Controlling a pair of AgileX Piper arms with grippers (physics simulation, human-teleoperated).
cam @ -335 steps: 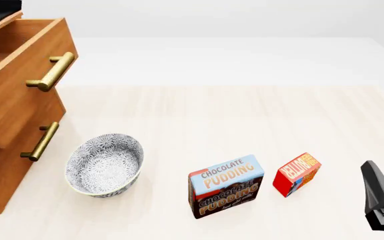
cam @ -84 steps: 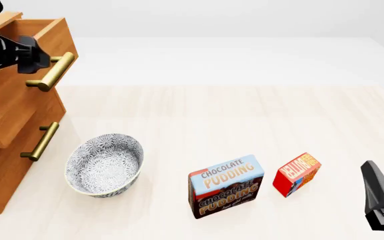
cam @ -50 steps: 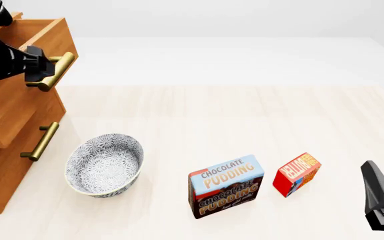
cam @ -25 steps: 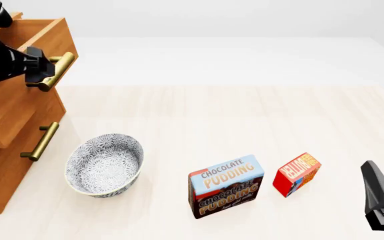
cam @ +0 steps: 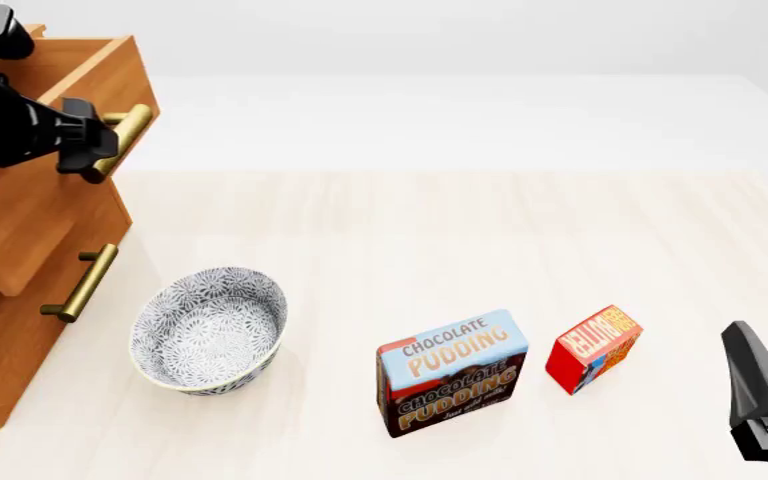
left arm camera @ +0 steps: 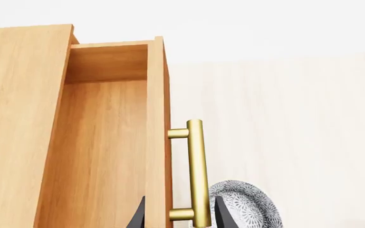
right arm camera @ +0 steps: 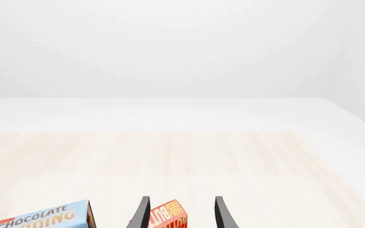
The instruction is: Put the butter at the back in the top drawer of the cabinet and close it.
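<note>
The cabinet [cam: 17,300] is a light-brown wooden chest with visible grain, standing at the far left of the pale, plank-patterned table [cam: 491,230]. Its top drawer [cam: 71,95] stands pulled out, and the left wrist view shows its smooth wooden interior [left arm camera: 106,142] as a plain rectangular well. The left gripper [cam: 91,150], matte black and blocky, sits at the drawer's brass-gold cylindrical handle [cam: 124,130]; in the left wrist view its two pointed black fingertips [left arm camera: 220,213] stand either side of the near end of the bar, parted with the handle between them, and whether they press on it cannot be told. A second, like handle [cam: 80,283] marks the drawer below. The butter [cam: 595,347], a small red-and-orange rectangular box with white lettering, stands on the table at the near right, just right of the larger blue-and-brown pudding box [cam: 451,372]. A round bowl [cam: 208,328] with a fine grey-and-white floral pattern rests near the cabinet's foot. The right gripper [right arm camera: 179,216] hangs at the near right, well apart from the cabinet, its slim black fingers spread and grasping nothing, with the butter seen between them beyond.
</note>
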